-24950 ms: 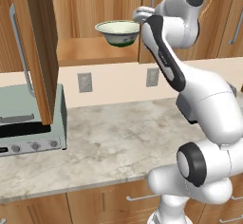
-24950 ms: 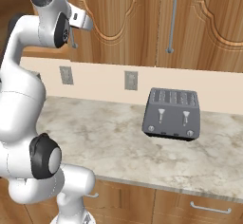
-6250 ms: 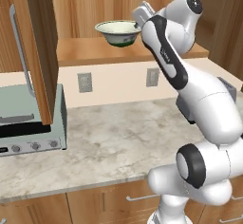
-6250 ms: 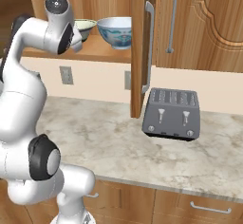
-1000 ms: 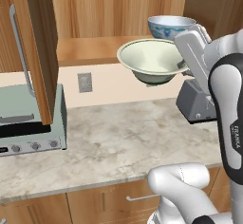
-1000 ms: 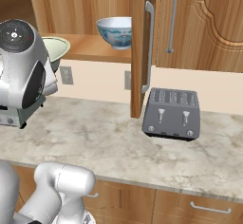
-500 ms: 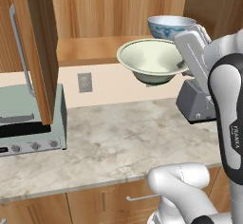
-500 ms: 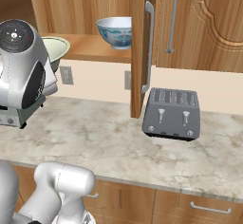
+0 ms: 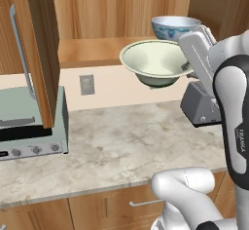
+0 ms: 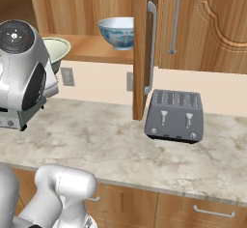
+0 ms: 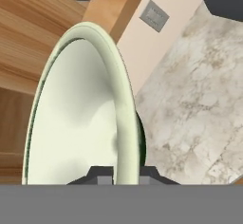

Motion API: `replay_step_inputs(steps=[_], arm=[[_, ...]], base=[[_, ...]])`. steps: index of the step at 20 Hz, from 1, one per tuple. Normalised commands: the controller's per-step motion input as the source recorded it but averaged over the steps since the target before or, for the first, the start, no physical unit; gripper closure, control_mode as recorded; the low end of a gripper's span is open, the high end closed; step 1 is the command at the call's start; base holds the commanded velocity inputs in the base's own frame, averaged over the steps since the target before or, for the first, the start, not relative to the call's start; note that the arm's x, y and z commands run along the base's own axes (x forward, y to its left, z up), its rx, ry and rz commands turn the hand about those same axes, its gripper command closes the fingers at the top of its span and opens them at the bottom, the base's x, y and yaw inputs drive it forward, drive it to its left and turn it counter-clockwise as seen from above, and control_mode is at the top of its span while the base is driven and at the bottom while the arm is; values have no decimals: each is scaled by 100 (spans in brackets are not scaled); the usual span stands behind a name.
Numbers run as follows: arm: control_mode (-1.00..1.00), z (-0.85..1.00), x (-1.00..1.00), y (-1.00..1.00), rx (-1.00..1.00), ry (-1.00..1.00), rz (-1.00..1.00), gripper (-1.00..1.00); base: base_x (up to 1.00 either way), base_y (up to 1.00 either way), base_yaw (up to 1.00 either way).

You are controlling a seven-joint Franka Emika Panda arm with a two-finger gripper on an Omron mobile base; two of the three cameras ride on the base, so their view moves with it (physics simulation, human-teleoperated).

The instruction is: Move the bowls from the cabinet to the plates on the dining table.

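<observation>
Since the earlier frame nothing has moved: the claw (image 11: 120, 173) stays clamped on the cream-white green-banded ceramic bowl's (image 9: 156, 68) rim, outside the brown wooden cabinet (image 9: 92, 51); the blue-patterned white bowl (image 10: 117, 33) remains shelved.

Two base views flanking the arm, facing counter (image 9: 121, 146) and cabinet (image 10: 96, 48), hand view close along green-banded bowl (image 11: 80, 114)

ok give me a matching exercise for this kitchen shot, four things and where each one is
Things:
1. cream bowl
2. blue-patterned bowl
3. toaster
4. claw

Places or states:
A. on the marble counter
B. shut on a bowl's rim
C. on the cabinet shelf
D. held in the air, out in front of the shelf

Pairs: 1-D, 2-C, 3-A, 4-B
</observation>
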Motion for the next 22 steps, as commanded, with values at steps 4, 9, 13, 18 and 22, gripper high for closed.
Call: replay_step_inputs(steps=[4,9,13,18,22], arm=[[-100,0,0,0,0,0,0,100],[100,0,0,0,0,0,0,100],[100,0,0,0,0,0,0,100],[100,0,0,0,0,0,0,100],[100,0,0,0,0,0,0,100]], base=[[0,0,0],[-27,0,0],[-83,0,0],[-69,0,0],[-14,0,2]])
